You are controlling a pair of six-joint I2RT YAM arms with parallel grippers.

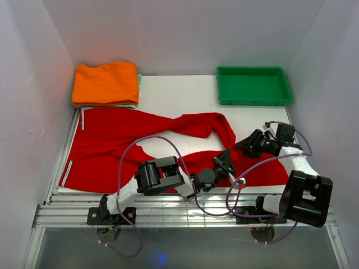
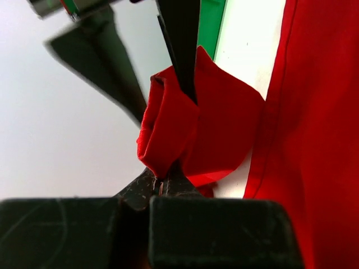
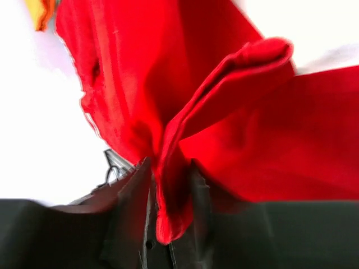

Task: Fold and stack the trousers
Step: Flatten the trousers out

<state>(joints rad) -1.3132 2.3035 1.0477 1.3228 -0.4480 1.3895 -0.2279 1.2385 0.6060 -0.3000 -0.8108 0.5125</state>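
Note:
The bright red trousers lie spread across the table, waist at the left with thin white stripes, both legs running right. My left gripper is shut on a bunched bit of the far leg's end; in the left wrist view the red fabric rises out of the closed gripper. My right gripper sits at the far leg's end. In the right wrist view a fold of the trousers hangs down between the gripper jaws, which press on it from both sides.
A folded orange garment sits at the back left corner. A green tray stands at the back right. White walls close in on both sides, and the metal rail runs along the near edge.

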